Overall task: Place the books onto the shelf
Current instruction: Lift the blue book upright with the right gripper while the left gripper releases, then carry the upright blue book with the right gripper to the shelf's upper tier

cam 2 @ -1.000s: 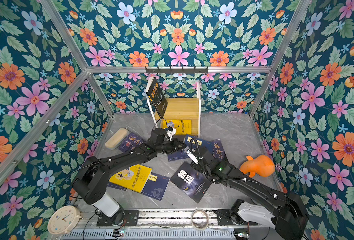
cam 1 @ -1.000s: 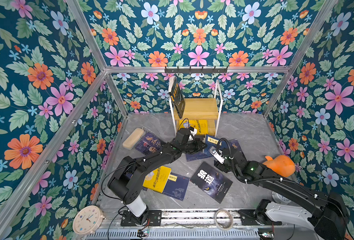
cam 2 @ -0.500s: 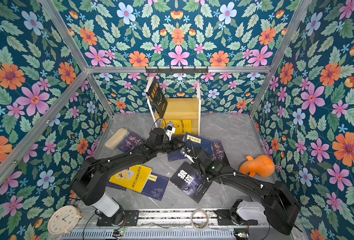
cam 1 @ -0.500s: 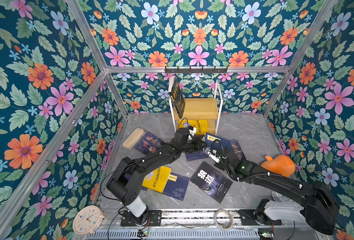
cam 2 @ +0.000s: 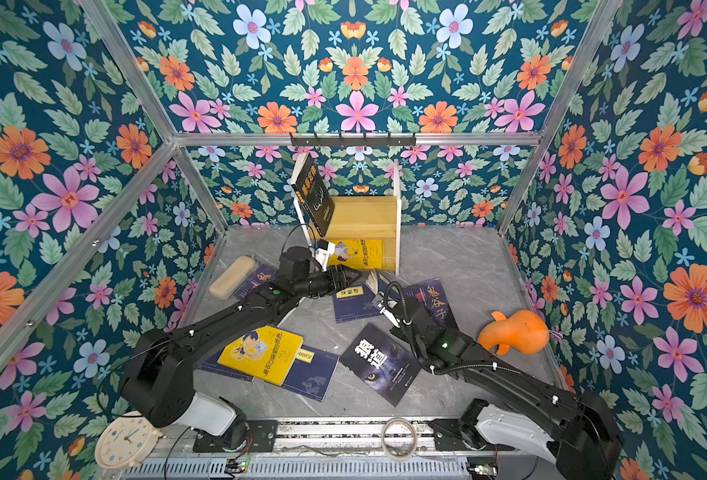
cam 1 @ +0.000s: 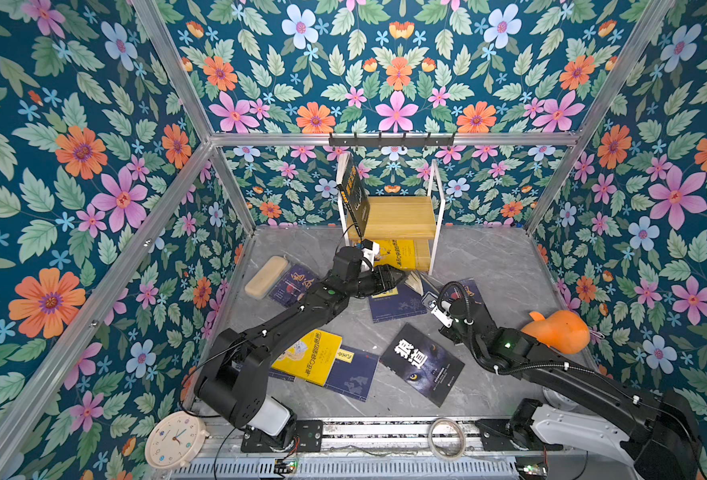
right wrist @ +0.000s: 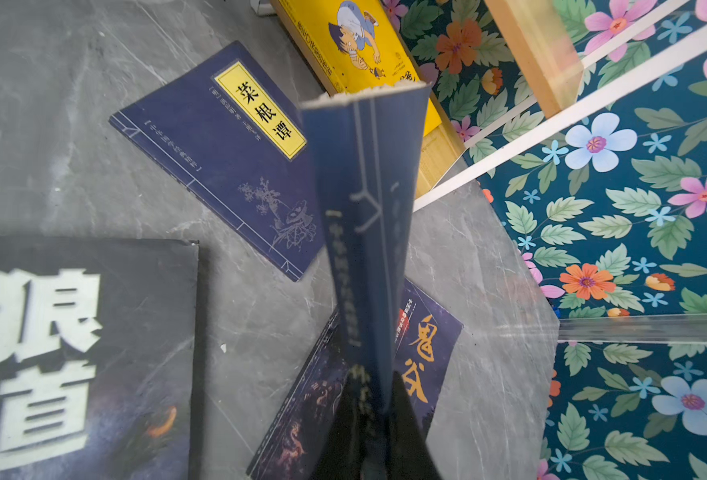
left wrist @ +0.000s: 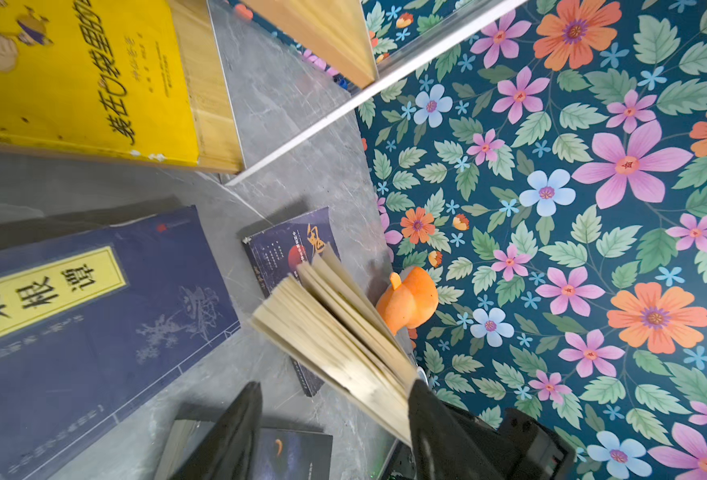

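Looking in both top views first, this is a handover that's only just flipped. The left end effector was clamped a second ago and has now spread, while the right end effector went from wide to pressed together on the navy book. That book hangs above the counter, just in front of the shelf. My read is the right arm owns it now and the shelving run comes next. Only a dark book leaning on the top tier and a yellow book on the lower one look done; the rest lie on the counter. Left wrist view: the left end effector is clearly spread, and the navy book fans its pages against one finger, can't tell if they touch. Right wrist view: the right end effector pinches the navy book by one end, spine toward the camera, text too blurred to read. From above, the right fingertips are buried under the wrist and cable, and the top board hides most of the lower tier.
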Available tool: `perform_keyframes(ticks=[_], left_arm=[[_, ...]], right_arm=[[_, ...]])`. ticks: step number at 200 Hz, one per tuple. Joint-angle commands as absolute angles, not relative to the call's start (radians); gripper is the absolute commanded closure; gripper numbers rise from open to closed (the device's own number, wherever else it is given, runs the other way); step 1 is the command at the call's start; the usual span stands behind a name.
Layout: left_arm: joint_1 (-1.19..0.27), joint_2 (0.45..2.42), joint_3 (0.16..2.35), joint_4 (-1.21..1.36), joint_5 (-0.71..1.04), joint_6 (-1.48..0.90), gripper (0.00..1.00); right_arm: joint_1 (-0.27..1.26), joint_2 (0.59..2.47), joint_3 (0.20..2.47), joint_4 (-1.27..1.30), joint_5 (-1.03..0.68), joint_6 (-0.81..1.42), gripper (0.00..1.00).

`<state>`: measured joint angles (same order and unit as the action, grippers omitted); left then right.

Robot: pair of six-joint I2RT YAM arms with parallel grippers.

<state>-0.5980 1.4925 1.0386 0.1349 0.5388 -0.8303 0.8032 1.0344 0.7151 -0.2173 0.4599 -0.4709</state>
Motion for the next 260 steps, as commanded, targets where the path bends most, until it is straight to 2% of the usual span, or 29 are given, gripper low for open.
perform_keyframes(ticks=[1, 54, 110, 152, 194, 260], left_arm=[[-0.564, 1.436, 1.053, 0.031, 0.519, -0.706, 0.36], [-0.408, 1.257, 1.048, -0.164, 0.479, -0.519, 0.19], [-0.296, 1.052, 0.921, -0.236, 0.383, -0.338, 0.01], [-0.208, 0.978, 0.79, -0.153, 0.363, -0.294, 0.0], [-0.192, 0.982, 0.742, -0.084, 0.366, -0.241, 0.0], [-0.209, 0.996, 0.707, -0.046, 0.371, -0.186, 0.0]], right_arm=[[0.804, 0.993, 0.72, -0.214, 0.442, -0.423, 1.0], [0.804, 0.94, 0.778, -0.183, 0.354, -0.324, 1.0], [0.803, 1.015, 0.906, -0.12, 0.316, -0.211, 1.0], [0.804, 1.09, 1.021, -0.016, 0.375, -0.078, 1.0], [0.802, 1.218, 1.172, 0.141, 0.421, -0.004, 1.0], [0.73, 1.575, 1.464, 0.32, 0.442, 0.057, 1.0]])
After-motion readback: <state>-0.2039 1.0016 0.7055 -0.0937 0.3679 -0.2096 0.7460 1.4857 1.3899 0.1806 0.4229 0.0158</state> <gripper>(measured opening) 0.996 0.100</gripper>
